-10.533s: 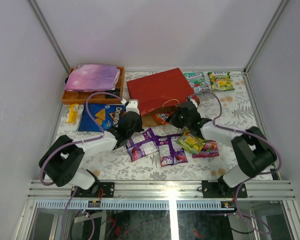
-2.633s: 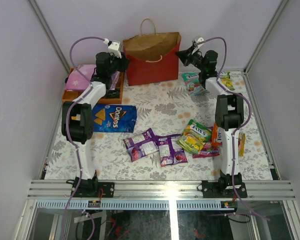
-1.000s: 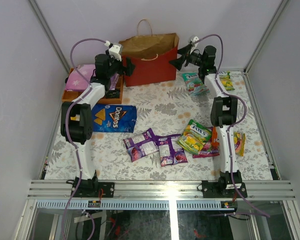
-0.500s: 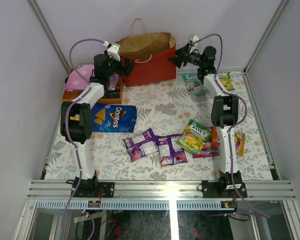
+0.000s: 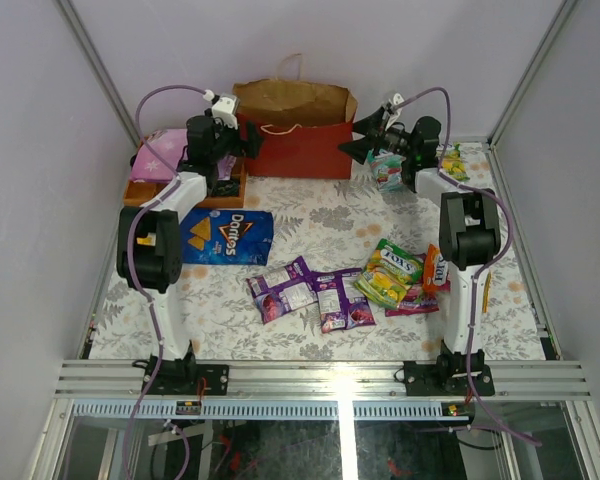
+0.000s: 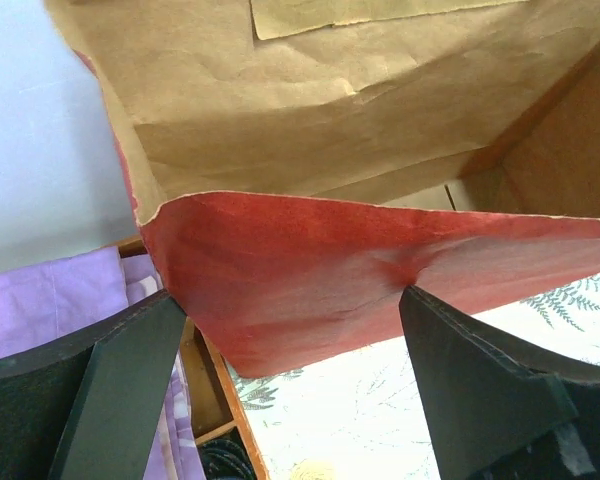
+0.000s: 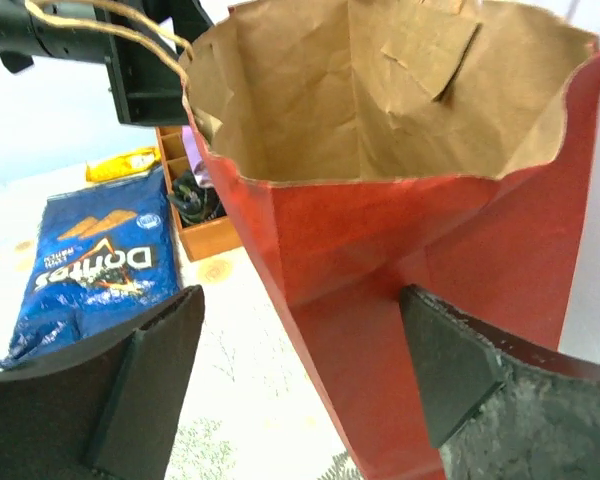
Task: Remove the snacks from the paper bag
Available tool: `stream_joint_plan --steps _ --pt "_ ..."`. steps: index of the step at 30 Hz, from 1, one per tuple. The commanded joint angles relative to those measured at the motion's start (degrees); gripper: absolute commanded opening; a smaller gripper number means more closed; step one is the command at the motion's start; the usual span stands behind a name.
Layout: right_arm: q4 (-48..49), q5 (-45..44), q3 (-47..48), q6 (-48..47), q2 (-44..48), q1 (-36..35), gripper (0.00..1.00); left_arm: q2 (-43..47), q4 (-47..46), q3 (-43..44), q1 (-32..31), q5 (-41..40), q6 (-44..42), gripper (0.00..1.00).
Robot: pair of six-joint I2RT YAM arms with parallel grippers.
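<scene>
The red paper bag (image 5: 298,150) stands upright at the back of the table, its brown inside (image 7: 380,90) showing no snack. My left gripper (image 5: 248,140) is open at its left corner (image 6: 280,290), one fingertip (image 6: 420,310) touching the red side. My right gripper (image 5: 360,140) is open at its right edge (image 7: 380,270). The snacks lie out on the table: a blue Doritos bag (image 5: 226,237), two purple packets (image 5: 283,288), a green one (image 5: 390,272), a pink-red one (image 5: 417,298) and an orange one (image 5: 435,268).
An orange compartment tray (image 5: 180,192) with a pink-purple starry pouch (image 5: 163,152) sits at the back left, just beside my left gripper. Two green packets (image 5: 388,172) lie at the back right. Grey walls close in the table on three sides.
The bag has been raised from a tilted pose on its side and stands level on the table. Both grippers have risen higher beside it, and the right one has moved away from the rim.
</scene>
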State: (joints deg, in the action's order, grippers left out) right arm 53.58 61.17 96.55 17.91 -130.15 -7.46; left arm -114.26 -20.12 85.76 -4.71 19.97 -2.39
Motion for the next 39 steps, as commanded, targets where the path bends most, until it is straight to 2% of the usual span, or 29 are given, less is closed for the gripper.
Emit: stream_joint_plan --steps 1,2,8,18,29,39 --pt "8.38 0.21 -1.89 2.45 4.77 -0.49 0.96 3.26 -3.81 -1.03 0.07 -0.31 0.87 0.86" --pt "8.69 0.45 -1.88 3.23 4.75 -0.47 1.00 3.32 -3.53 -0.96 0.09 -0.27 0.88 0.86" --pt "7.83 -0.53 1.47 4.66 3.27 -0.49 0.99 3.42 -2.65 -0.74 0.01 -0.15 0.75 0.86" --pt "-4.56 -9.07 1.27 -8.78 6.13 -1.55 1.00 3.15 -1.42 -0.02 0.06 0.57 0.15 0.86" --pt "-9.07 -17.53 2.74 -16.35 6.89 -2.49 1.00 2.83 -0.01 0.99 0.01 1.17 -0.40 0.86" --pt "-7.54 -13.13 7.84 -12.60 4.07 -2.68 1.00 2.60 0.75 1.39 0.05 1.34 -1.00 0.85"
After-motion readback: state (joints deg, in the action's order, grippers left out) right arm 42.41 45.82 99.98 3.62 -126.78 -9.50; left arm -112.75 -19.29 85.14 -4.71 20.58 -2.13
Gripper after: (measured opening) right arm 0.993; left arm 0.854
